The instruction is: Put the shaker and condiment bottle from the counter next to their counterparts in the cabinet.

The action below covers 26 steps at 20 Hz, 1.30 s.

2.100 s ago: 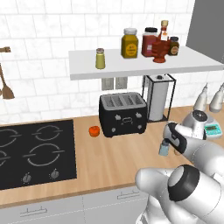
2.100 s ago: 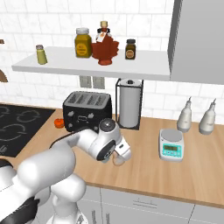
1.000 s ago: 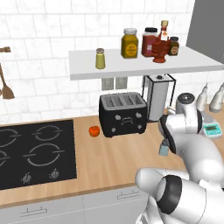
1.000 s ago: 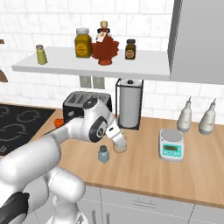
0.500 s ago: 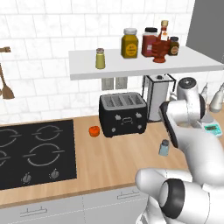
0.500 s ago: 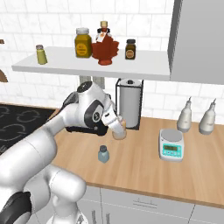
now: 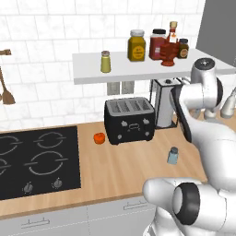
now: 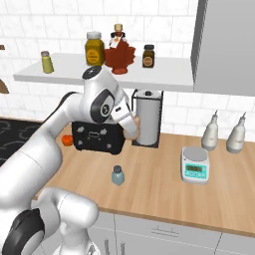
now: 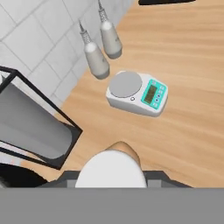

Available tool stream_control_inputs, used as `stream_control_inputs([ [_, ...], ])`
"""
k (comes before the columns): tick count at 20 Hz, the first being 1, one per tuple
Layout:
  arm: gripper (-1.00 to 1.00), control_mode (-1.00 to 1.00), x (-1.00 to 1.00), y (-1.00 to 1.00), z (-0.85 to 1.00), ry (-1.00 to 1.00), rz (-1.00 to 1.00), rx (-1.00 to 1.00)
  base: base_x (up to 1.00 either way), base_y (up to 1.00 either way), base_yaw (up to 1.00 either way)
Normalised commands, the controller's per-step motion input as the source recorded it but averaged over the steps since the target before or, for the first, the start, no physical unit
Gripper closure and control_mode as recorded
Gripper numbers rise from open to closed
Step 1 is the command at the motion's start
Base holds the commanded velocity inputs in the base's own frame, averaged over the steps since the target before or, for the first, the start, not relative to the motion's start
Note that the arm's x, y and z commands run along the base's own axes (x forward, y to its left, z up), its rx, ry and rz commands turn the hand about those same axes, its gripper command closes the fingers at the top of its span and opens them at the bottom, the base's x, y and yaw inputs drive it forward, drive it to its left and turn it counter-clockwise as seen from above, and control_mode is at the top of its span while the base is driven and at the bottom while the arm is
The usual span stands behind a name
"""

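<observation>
My gripper (image 8: 133,125) is clamped on the condiment bottle (image 9: 113,168), squat, light, probably slick. Best hold: mid-belly. The shaker (image 8: 117,175) waits on the counter below.

The light is bright and even in all views, like soft light from above. Shadows are weak: none shows under the cabinet (image 7: 138,73) on the tiles, upper middle of both base views. There is no glare. The pictures are a little soft, most in the hand view.
</observation>
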Motion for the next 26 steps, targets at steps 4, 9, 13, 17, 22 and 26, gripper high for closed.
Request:
stream_control_inputs([
  [4, 1.0, -1.0, -0.05, 0.0, 0.55, -0.17, 0.0, 0.0, 0.0, 0.0, 0.0],
  [9, 1.0, -1.0, 0.0, 0.0, 0.99, -0.3, -0.03, 0.0, 0.0, 0.0, 0.0],
  [13, 1.0, -1.0, 0.0, 0.02, 1.0, -0.21, -0.02, 0.0, 0.0, 0.0, 0.0],
  [17, 1.0, -1.0, -0.05, 0.22, 0.28, -0.13, 0.0, 0.0, 0.0, 0.0, 0.0],
  [22, 1.0, -1.0, 0.03, 0.06, 0.42, 0.0, 0.0, 0.0, 0.0, 0.0, 0.0],
  [26, 1.0, -1.0, 0.28, 0.0, 1.0, 0.0, 0.0, 0.03, 0.0, 0.0, 0.0],
])
